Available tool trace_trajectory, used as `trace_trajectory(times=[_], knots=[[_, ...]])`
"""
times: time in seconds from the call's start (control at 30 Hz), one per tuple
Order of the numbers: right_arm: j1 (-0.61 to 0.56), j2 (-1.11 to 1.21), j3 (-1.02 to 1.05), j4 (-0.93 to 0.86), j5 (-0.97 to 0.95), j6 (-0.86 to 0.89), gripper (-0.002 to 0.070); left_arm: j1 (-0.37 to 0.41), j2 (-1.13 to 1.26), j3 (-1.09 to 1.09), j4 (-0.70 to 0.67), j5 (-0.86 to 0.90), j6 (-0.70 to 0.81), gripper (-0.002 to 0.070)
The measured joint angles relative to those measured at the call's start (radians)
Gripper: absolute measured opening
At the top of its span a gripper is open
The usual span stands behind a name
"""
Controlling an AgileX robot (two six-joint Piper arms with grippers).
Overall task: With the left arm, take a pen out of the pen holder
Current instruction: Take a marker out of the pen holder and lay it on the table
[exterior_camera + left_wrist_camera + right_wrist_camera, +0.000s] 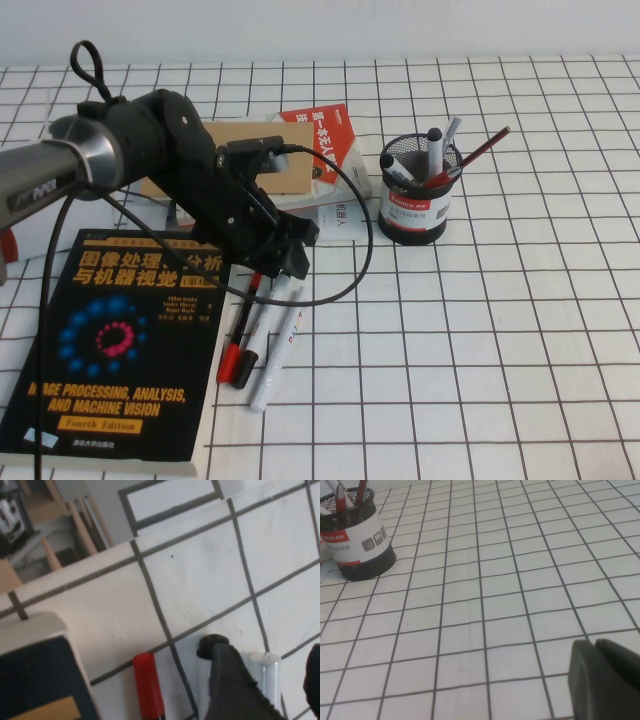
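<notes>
A black mesh pen holder [418, 192] with a red-and-white label stands at the right of centre, with several pens sticking out of it; it also shows far off in the right wrist view [355, 540]. My left gripper [285, 262] is low over the table, left of the holder. Under it lie three pens side by side: a red-capped marker [236, 335], a black-capped marker [252, 352] and a white pen [277, 350]. In the left wrist view the white pen [263, 672] lies between the open fingers, with a gap to the far one. My right gripper [600, 680] is shut above bare table.
A large dark book [110, 340] lies at the front left, its edge close to the pens. Behind the left arm lie a brown pad [250, 160] and a red-and-white book [325, 140]. A black cable [350, 270] loops over the table beside the gripper.
</notes>
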Motion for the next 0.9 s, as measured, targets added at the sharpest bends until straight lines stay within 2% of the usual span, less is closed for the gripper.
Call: trace_trajectory(times=[0.17,0.2,0.33,0.43,0.67,0.9], knots=[[0.0,0.0,0.0,0.0,0.0,0.0,-0.0017,0.0,-0.005,-0.056,0.004,0.049,0.01,0.0262],[0.0,0.0,0.0,0.0,0.0,0.0,-0.0017,0.0,-0.012,-0.067,0.004,0.059,0.018,0.0242],[0.0,0.0,0.0,0.0,0.0,0.0,-0.0017,0.0,-0.105,-0.076,0.027,0.055,0.059,0.0071],[0.0,0.0,0.0,0.0,0.0,0.0,-0.0016,-0.002,-0.229,-0.076,0.072,0.035,0.067,0.002],[0.0,0.0,0.0,0.0,0.0,0.0,-0.0017,-0.03,-0.567,0.063,0.138,-0.057,0.073,0.0003],[0.0,0.0,0.0,0.0,0.0,0.0,-0.0017,-0.063,-0.897,0.43,0.143,-0.199,0.067,0.0001]])
